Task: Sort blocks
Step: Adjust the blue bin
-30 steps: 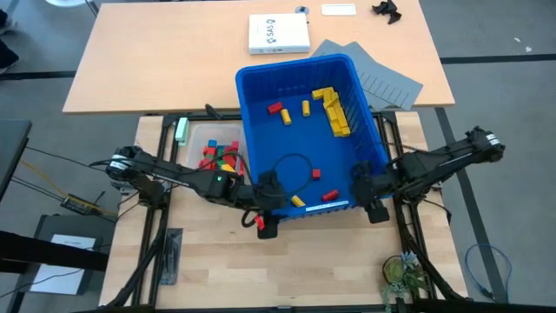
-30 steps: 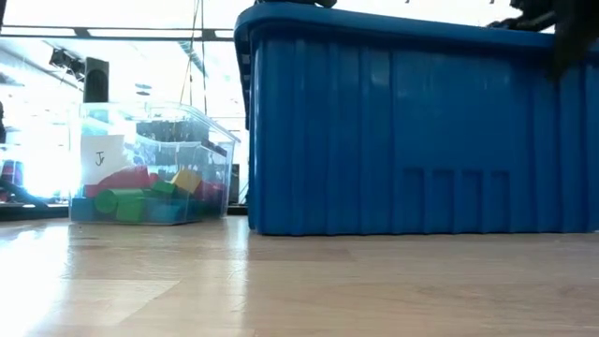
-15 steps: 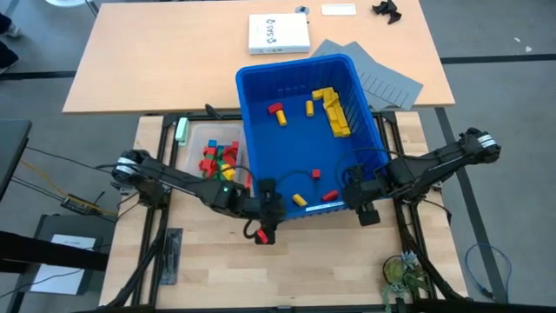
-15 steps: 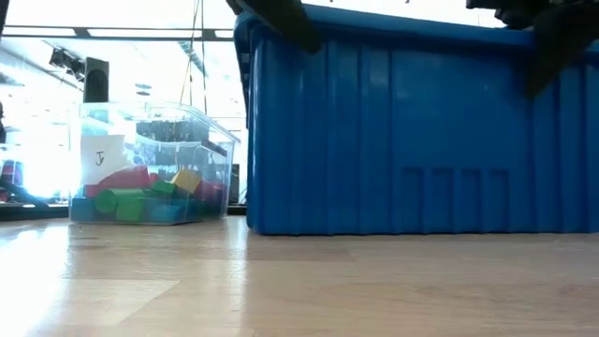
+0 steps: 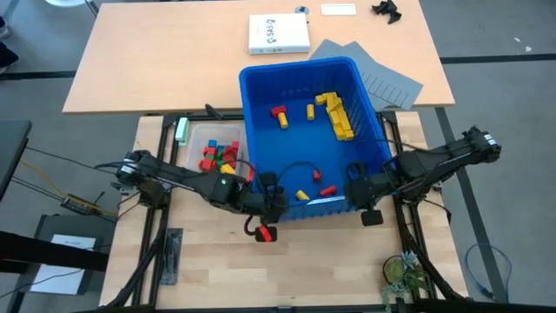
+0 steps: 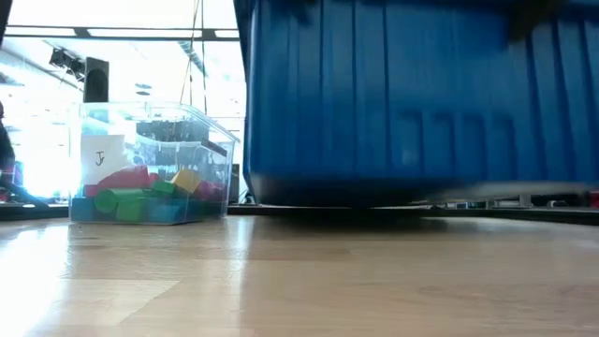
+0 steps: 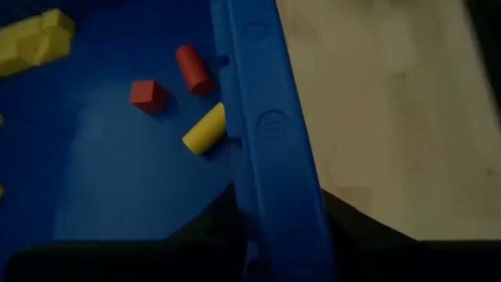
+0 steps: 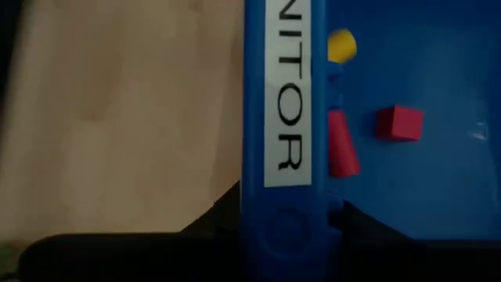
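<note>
The large blue bin (image 5: pixel 308 130) holds loose blocks: a yellow cluster (image 5: pixel 334 115), a red one (image 5: pixel 278 111), and a few red and yellow ones (image 5: pixel 317 187) near its near wall. My left gripper (image 5: pixel 271 204) is shut on the left part of the bin's near rim. My right gripper (image 5: pixel 358 196) is shut on the right part of the same rim. A small clear tub (image 5: pixel 217 156) of mixed blocks stands on the table left of the bin. My left gripper pinches the bin's near rim (image 7: pixel 266 164) toward its left corner, one finger (image 7: pixel 207 231) inside the wall and one outside, slanting down from the left. The bin's near bottom edge (image 6: pixel 374 198) hangs clear of the table. My right gripper pinches the near rim (image 8: pixel 286 196) just right of the white label, toward the right corner. One finger (image 8: pixel 360 223) is inside the wall and one outside, slanting down from the right. The near end of the bin is off the table.
Behind the wooden work table stands a second table with a white box (image 5: pixel 278 33) and grey sheets (image 5: pixel 382 74). A small green object (image 5: pixel 182 130) lies left of the tub. Bare wood (image 5: pixel 321 261) lies in front of the bin.
Both grippers have shut on the bin's near rim and risen. The bin's near end has lifted off the table, while a second ago its bottom sat flat on the wood.
</note>
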### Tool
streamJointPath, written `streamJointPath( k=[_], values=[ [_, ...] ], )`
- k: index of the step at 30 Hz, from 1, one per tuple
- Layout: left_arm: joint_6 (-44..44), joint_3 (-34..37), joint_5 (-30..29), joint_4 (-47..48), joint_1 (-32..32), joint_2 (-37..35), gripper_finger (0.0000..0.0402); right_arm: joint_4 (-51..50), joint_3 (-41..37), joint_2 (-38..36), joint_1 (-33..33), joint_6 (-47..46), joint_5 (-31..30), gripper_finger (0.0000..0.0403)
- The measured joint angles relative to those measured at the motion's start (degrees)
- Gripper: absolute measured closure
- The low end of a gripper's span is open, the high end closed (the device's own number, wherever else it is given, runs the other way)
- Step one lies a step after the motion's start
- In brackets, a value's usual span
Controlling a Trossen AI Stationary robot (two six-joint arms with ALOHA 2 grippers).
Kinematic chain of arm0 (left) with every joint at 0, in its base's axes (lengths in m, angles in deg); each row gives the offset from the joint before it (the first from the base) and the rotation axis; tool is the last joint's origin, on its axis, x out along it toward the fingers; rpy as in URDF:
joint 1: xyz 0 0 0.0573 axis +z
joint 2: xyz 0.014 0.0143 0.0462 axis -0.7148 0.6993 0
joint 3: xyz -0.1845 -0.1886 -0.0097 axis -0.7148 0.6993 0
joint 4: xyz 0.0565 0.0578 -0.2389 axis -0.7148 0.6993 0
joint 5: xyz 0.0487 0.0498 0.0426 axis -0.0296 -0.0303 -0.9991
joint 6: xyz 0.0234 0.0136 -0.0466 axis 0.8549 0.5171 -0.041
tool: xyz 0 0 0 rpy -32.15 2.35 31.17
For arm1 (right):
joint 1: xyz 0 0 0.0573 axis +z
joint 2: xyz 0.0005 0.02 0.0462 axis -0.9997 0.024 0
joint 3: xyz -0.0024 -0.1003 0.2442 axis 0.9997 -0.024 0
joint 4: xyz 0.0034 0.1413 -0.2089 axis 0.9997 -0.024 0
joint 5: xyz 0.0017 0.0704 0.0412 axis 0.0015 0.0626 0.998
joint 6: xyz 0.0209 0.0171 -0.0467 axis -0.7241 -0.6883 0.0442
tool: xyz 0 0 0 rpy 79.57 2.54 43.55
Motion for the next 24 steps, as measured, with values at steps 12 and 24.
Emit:
streamJointPath(
  k=[12,24],
  values=[
    [2.8,-20.1,2.0,11.0,5.5,0.0,0.0289,-11.7,20.2,0.2,-8.2,3.6,6.0,0.0327],
    [5.6,-29.9,6.2,11.1,11.2,0.1,0.0285,-15.1,30.6,0.3,-18.7,9.8,11.7,0.0326]
  ],
)
